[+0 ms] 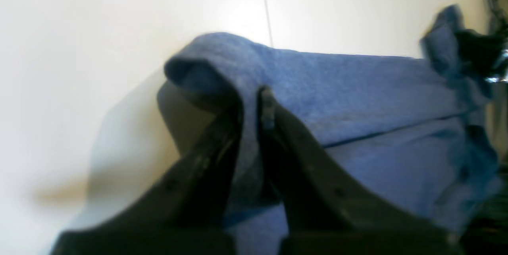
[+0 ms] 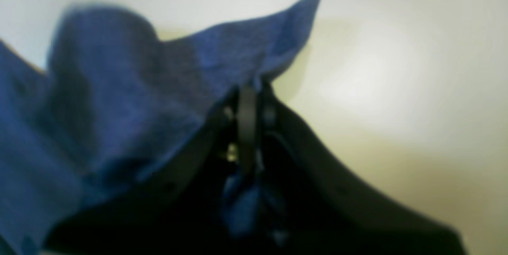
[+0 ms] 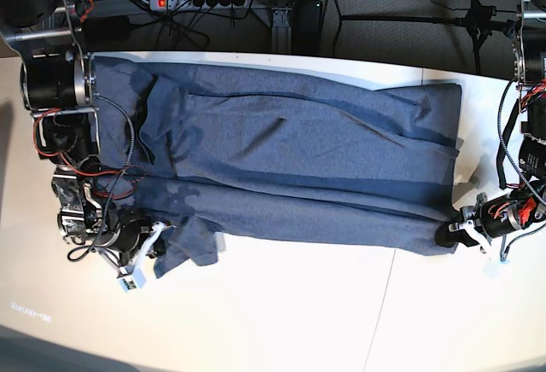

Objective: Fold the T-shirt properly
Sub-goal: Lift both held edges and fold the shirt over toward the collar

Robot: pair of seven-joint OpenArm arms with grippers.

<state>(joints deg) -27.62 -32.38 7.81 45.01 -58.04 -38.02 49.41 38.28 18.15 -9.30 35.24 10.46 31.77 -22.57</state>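
Both the left gripper [image 1: 254, 104] and right gripper [image 2: 248, 96] pinch edges of the T-shirt [image 3: 299, 159].

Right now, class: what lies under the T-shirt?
The white table lies under the T-shirt, showing bare around it. Whatever else sits beneath the cloth is covered; nothing more can be told.

Both wrist views are blurred, the right one more so. In the left wrist view the shirt [image 1: 357, 88] runs off the right and lower edges, and the left pincer [image 1: 254, 104] hides the cloth caught between its tips. In the right wrist view the right pincer [image 2: 250, 96] covers the shirt's pinched edge, and the shirt leaves the frame on the left. From the base camera any lettering on the shirt is out of sight, and the table [image 3: 281, 304] is cut off below.
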